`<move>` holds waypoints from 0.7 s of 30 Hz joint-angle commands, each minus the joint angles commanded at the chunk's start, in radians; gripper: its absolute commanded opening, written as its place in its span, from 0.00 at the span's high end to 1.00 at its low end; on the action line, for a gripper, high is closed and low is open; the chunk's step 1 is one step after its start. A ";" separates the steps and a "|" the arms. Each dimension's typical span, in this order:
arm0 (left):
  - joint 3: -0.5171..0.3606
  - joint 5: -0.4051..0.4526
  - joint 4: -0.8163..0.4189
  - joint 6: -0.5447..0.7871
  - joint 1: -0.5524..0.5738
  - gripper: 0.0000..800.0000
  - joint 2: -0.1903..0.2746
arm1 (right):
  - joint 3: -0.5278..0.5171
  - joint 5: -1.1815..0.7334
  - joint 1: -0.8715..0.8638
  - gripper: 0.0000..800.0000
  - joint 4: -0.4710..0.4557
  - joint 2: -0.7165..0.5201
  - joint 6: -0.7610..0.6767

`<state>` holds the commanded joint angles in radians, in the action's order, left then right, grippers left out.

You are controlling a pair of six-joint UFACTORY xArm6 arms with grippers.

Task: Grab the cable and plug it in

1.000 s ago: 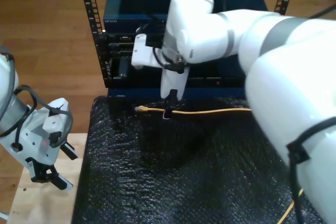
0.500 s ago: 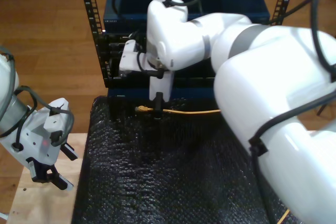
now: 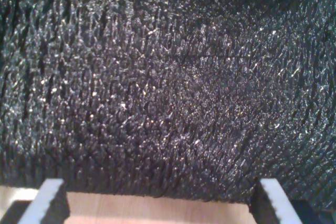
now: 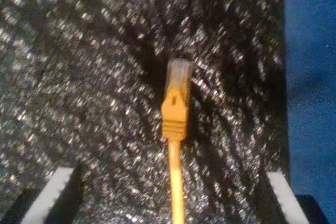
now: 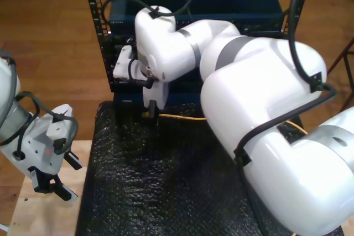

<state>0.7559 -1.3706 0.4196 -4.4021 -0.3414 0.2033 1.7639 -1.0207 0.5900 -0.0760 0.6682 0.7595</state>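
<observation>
Foam [image 5: 166,181], black and glittery, is covering the bench nearest the exterior camera, and at the exterior view's left my first gripper [image 5: 51,185] is hanging over a strip of pale wood [image 5: 38,214] at the mat's edge, jaws standing apart and holding nothing, both white fingertips [image 3: 48,195] showing wide of each other in its own camera. Further in, my second gripper [image 5: 151,115] is pointing down onto the cable [image 4: 175,145], which is lying flat on the foam with its clear plug [image 4: 179,74] aimed toward the dark blue cabinet [image 5: 221,4] and its rack [image 5: 97,20] beyond. In the second wrist view the yellow line is running between two white fingertips [image 4: 52,192] with open foam on each side, so these jaws are standing wide as well and nothing is being gripped (the picture is a little blurred, so I cannot tell whether the tips are touching the mat). I judge the step in hand to be the grab itself. Doing it well means closing on the ribbed orange boot just behind the plug, not on the thin cord, so the tip is not drooping or twisting on the way to a socket. It also means keeping the cable centred between the fingers, since a lopsided pinch could skew the plug. The sockets themselves are hidden behind the arm.
</observation>
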 joint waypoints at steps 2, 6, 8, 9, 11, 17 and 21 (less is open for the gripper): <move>0.000 0.000 0.000 0.000 -0.002 0.00 0.002 | 0.008 0.000 0.002 0.05 0.000 0.008 0.000; 0.000 0.000 0.000 0.000 -0.002 0.00 0.000 | 0.020 0.000 0.002 0.08 0.000 0.021 0.000; 0.000 0.000 0.000 0.000 0.000 0.00 0.000 | 0.026 0.000 0.002 0.11 -0.002 0.031 0.000; 0.000 0.000 0.000 0.000 0.000 0.00 0.000 | 0.026 0.000 0.003 0.12 -0.002 0.034 0.000; 0.000 0.000 0.000 0.000 0.000 0.00 -0.002 | 0.028 0.000 0.006 0.15 -0.003 0.037 0.000; 0.000 0.000 0.000 0.000 0.000 0.00 -0.002 | 0.028 0.002 0.008 0.24 -0.003 0.038 -0.002; 0.000 0.000 0.000 0.000 0.000 0.00 -0.002 | 0.026 0.002 0.012 0.28 -0.003 0.040 -0.003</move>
<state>0.7559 -1.3706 0.4196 -4.4021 -0.3414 0.2018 1.7900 -1.0192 0.6022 -0.0790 0.7081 0.7564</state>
